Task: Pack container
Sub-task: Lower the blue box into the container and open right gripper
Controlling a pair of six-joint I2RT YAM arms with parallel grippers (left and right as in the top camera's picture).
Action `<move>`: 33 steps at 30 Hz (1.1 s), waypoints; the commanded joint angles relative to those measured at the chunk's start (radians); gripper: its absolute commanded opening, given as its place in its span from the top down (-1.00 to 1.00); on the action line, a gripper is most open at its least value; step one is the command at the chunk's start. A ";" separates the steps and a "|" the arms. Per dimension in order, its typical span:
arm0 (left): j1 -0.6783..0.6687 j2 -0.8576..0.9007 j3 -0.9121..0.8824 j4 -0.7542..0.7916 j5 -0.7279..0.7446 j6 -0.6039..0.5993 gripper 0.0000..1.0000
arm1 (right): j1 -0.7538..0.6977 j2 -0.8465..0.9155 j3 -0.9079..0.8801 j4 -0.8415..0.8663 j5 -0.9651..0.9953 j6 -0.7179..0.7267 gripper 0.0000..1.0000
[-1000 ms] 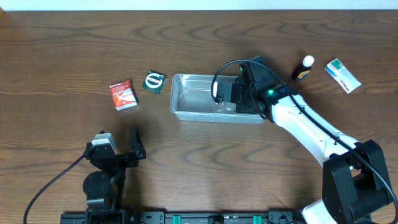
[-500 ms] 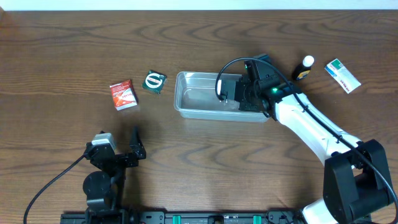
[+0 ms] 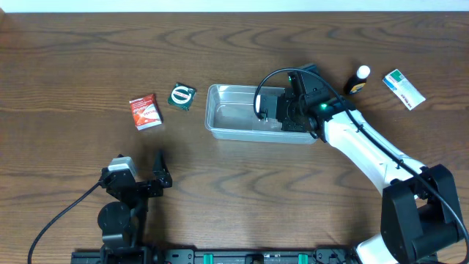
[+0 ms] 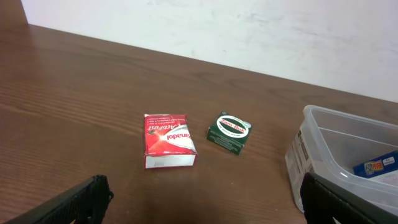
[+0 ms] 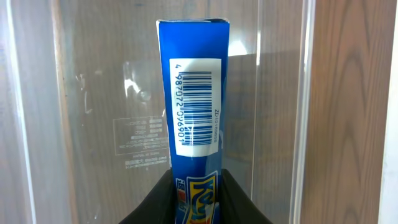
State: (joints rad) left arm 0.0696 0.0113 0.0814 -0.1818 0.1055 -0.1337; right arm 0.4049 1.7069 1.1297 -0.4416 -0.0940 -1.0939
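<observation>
The clear plastic container (image 3: 220, 121) stands at mid table; it also shows in the left wrist view (image 4: 323, 134) and under the right wrist camera (image 5: 93, 93). My right gripper (image 3: 282, 111) reaches into its right end, opening to let go of a blue box (image 5: 194, 93) with a white barcode label, inside the tub. The blue box peeks out in the left wrist view (image 4: 379, 165). My left gripper (image 4: 199, 199) is open and empty above the table, near the front left. A red packet (image 3: 145, 111) and a green packet (image 3: 182, 96) lie left of the container.
A small dark bottle with a white cap (image 3: 358, 79) and a white and green box (image 3: 404, 89) lie right of the container. The red packet (image 4: 168, 140) and green packet (image 4: 230, 130) lie ahead of the left gripper.
The container and my right gripper shifted slightly right about a second ago, then held still. The left arm has not moved.
</observation>
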 commanded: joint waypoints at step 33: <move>0.004 -0.001 -0.014 -0.034 0.011 0.003 -0.96 | 0.039 -0.364 0.015 -0.057 -0.123 0.460 -0.99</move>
State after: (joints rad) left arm 0.0696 0.0113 0.0814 -0.1818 0.1055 -0.1337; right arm 0.4412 1.3499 1.1301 -0.5083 -0.1692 -0.7849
